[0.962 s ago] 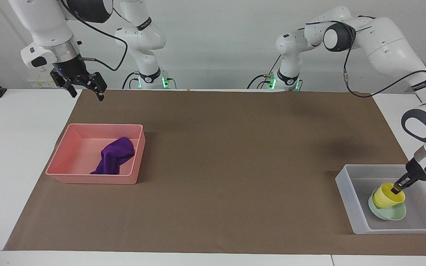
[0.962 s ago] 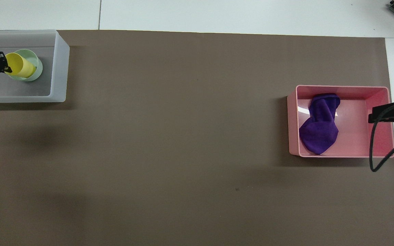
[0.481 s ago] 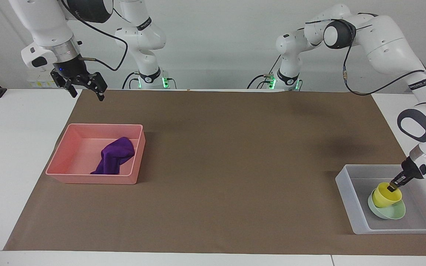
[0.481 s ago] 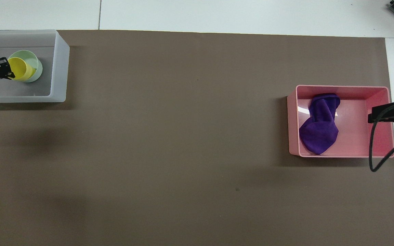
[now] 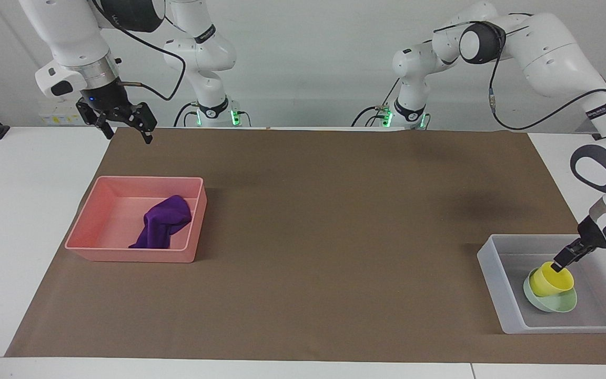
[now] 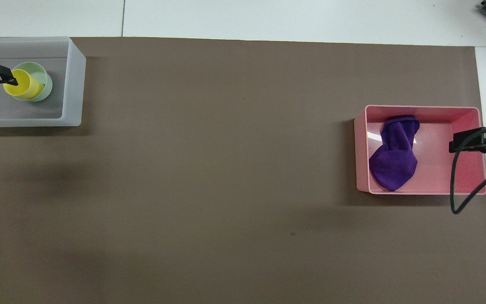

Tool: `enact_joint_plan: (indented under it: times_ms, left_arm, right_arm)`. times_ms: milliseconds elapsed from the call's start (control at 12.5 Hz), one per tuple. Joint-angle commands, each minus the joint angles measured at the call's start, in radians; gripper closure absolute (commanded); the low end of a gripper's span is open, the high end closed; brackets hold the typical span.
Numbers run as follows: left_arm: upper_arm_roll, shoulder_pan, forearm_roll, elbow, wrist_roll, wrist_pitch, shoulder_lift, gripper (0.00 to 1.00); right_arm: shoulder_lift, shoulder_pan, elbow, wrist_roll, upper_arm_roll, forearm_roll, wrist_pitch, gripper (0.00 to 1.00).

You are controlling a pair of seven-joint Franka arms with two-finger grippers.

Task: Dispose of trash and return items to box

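Observation:
The yellow cup [image 5: 550, 281] [image 6: 25, 86] rests tilted in the mint-green bowl [image 5: 555, 302] [image 6: 44, 82], both inside the translucent box [image 5: 492, 273] [image 6: 72, 84] at the left arm's end of the table. My left gripper [image 5: 563, 265] [image 6: 0, 86] hangs just above the cup's rim, open and holding nothing. The purple cloth [image 5: 163, 221] [image 6: 395, 160] lies crumpled in the pink tray [image 5: 129, 255] [image 6: 420, 109]. High over that tray's outer end waits my right gripper [image 5: 124, 126], open and empty.
A brown mat [image 5: 334, 237] covers most of the white table. The right arm's black cable [image 6: 454, 190] dangles over the pink tray's corner in the overhead view.
My left gripper has opened, let go of the yellow cup's rim and lifted slightly. The cup has settled into the bowl. The right arm has hardly moved.

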Motion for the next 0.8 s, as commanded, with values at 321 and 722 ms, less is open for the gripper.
enact_joint_plan:
  times_ms: [321, 722]
  left_arm:
    - [0.006, -0.191, 0.026, -0.175, 0.203, -0.111, -0.291, 0.00]
    - [0.005, -0.323, 0.026, -0.401, 0.155, -0.125, -0.541, 0.00]
  right_arm:
    - [-0.039, 0.015, -0.064, -0.009, 0.007, 0.016, 0.053, 0.00]
    - [-0.039, 0.016, -0.076, -0.037, 0.010, 0.010, 0.098, 0.00]
